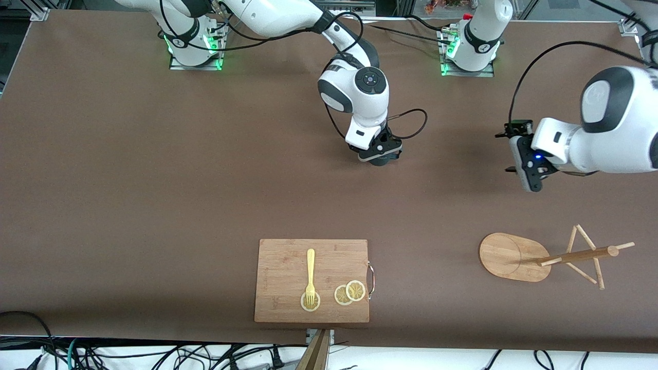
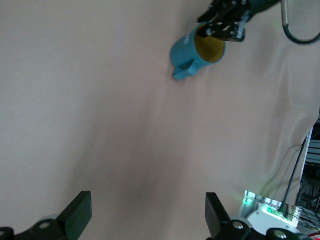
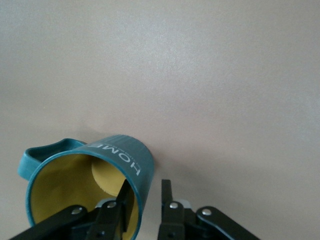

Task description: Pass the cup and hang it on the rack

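Observation:
The teal cup [image 3: 117, 152] with a yellow inside stands upright on the brown table, its mouth toward the right wrist camera. My right gripper [image 3: 144, 185] is open and straddles the cup's rim: one finger inside, the other outside with a small gap to the wall. In the front view the right gripper [image 1: 381, 156] is low at mid-table and hides the cup. My left gripper [image 1: 510, 153] is open and empty, in the air toward the left arm's end; its wrist view shows the cup [image 2: 192, 52] farther off. The wooden rack [image 1: 576, 255] stands nearer the front camera.
A wooden cutting board [image 1: 277, 303] lies near the table's front edge with a yellow fork [image 1: 310, 275] and lemon slices [image 1: 349, 293] on it. Cables run along the front edge.

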{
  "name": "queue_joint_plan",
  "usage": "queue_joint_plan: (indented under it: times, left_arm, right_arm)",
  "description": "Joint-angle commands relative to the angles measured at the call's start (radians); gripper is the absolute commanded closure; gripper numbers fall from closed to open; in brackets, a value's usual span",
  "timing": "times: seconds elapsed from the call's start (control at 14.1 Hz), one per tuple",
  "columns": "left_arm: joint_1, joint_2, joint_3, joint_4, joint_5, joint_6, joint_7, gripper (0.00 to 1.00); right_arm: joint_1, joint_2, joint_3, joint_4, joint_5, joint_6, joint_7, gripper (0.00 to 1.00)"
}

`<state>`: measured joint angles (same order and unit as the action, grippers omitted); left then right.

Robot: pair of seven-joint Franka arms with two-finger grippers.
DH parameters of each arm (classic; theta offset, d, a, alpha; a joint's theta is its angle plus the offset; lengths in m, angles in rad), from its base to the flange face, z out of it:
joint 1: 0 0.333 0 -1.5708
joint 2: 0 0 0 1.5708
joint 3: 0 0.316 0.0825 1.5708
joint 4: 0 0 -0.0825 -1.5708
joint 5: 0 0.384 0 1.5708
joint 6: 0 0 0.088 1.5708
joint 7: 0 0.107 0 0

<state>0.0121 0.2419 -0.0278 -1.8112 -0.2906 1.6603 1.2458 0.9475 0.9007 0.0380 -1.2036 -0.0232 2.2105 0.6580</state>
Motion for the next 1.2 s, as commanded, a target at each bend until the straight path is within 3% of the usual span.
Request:
queue_joint_plan:
  times: [0.0,0.5,0.64,0.78,1.13]
  left_arm:
    - [-0.003,-0.027,-0.017,-0.115,-0.079,0.111,0.168,0.00]
    - [-0.006,0.014,-0.135,-0.364,-0.258,0.467,0.498,0.00]
    - [-0.007,0.040,-0.153,-0.411,-0.353,0.541,0.608,0.00]
    - [-0.023,0.091,-0.172,-0.419,-0.463,0.587,0.788,0.00]
    - [-0.029,0.160,-0.172,-0.471,-0.706,0.613,0.978,0.00]
  right_arm:
    - [0.008,0.010,-0.006,0.033,-0.017,-0.011,0.022,0.60]
    - [-0.085,-0.129,0.002,0.033,0.008,-0.195,0.000,0.41]
    - [-0.140,-0.204,-0.003,0.030,0.066,-0.250,-0.058,0.00]
    - [-0.206,-0.270,-0.006,0.029,0.098,-0.337,-0.063,0.00]
    - [-0.419,-0.384,-0.006,0.026,0.123,-0.465,-0.104,0.00]
